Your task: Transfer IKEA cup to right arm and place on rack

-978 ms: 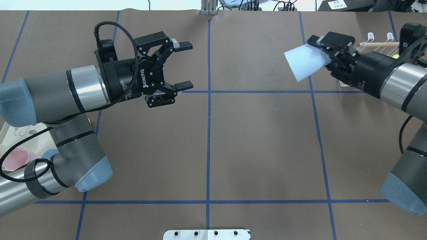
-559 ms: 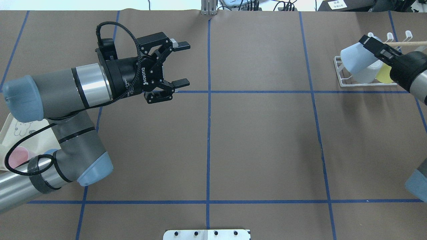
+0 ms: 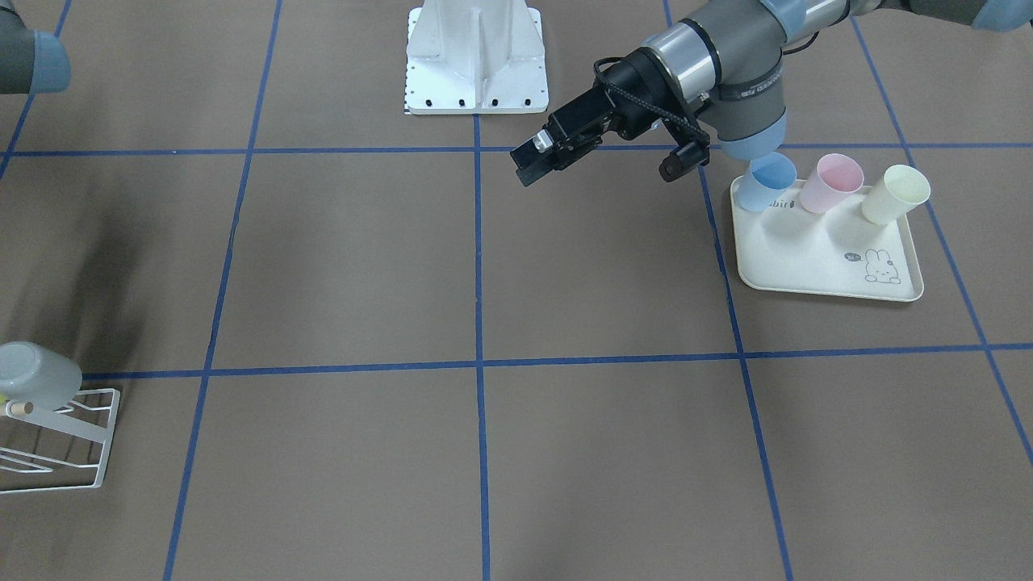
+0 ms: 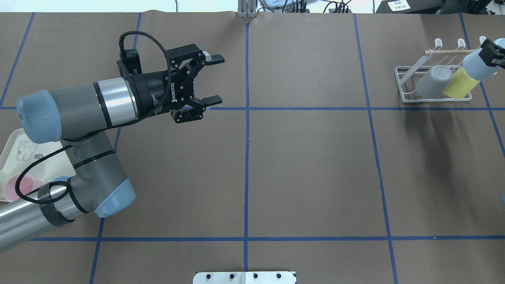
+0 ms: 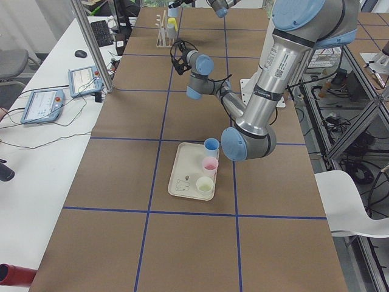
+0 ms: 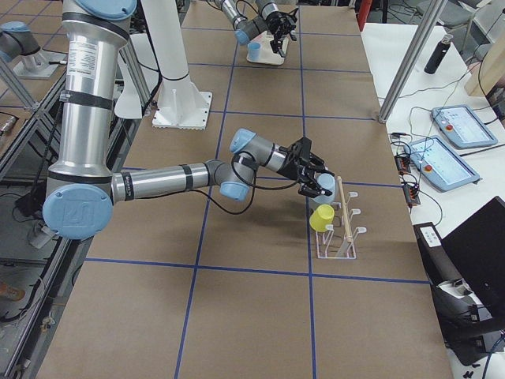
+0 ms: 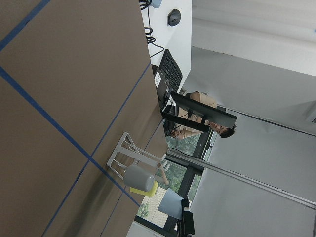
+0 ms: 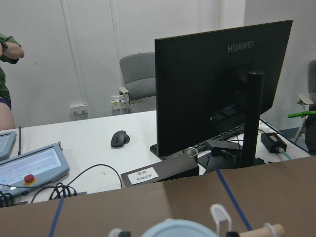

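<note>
My right gripper (image 4: 490,54) is shut on the pale blue IKEA cup (image 4: 475,66) at the far right edge of the overhead view. It holds the cup tilted over the right end of the white wire rack (image 4: 406,94), close to the wooden bar (image 4: 449,51). The cup's rim (image 8: 173,229) shows at the bottom of the right wrist view, with the rack's pegs (image 8: 219,216) just beyond. My left gripper (image 4: 217,80) is open and empty, hovering over the table's left half. It also shows in the front view (image 3: 526,164).
The rack holds a grey cup (image 4: 433,80) and a yellow cup (image 4: 458,83). A cream rabbit-print tray (image 3: 815,262) beside my left arm carries a blue cup (image 3: 767,182), a pink cup (image 3: 834,182) and a cream cup (image 3: 894,194). The robot base plate (image 3: 476,56) stands at the table's near edge.
My right arm has carried the blue cup from left of the rack to over its right end. My left arm has drawn back slightly, still open.
</note>
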### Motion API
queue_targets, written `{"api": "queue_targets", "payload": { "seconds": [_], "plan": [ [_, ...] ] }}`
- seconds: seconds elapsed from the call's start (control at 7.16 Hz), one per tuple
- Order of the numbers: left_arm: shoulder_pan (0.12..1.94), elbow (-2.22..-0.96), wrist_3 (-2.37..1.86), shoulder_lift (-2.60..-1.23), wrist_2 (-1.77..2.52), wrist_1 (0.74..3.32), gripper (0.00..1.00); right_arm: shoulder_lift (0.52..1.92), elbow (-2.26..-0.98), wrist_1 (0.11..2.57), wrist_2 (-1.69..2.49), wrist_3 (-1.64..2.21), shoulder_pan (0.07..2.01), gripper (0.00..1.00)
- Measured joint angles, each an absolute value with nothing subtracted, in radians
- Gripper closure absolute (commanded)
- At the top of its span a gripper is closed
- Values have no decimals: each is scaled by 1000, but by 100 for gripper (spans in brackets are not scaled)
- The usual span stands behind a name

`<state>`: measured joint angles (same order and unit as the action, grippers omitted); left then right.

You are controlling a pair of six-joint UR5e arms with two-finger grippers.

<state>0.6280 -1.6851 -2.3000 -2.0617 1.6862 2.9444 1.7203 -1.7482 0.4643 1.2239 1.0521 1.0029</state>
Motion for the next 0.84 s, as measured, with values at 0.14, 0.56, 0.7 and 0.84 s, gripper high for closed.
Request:
{"api": "queue_targets", "payload": {
  "seconds": [0.14, 0.56, 0.7, 0.84],
  "plan": [
    [628, -1676, -2297, -2061, 1686, 2946, 0, 1721, -1677, 391, 1257, 1028, 1039, 89],
    [627, -1659, -2281, -2063, 1686, 2950, 0, 1686, -1535, 304, 1299, 1013, 1076, 89],
    [626, -1657, -2280, -2063, 1687, 2951, 0, 1674, -1517, 300, 1301, 1013, 1077, 89],
    [626, -1656, -2279, -2063, 1687, 2952, 0, 1668, -1502, 293, 1302, 1012, 1078, 89]
  ]
}}
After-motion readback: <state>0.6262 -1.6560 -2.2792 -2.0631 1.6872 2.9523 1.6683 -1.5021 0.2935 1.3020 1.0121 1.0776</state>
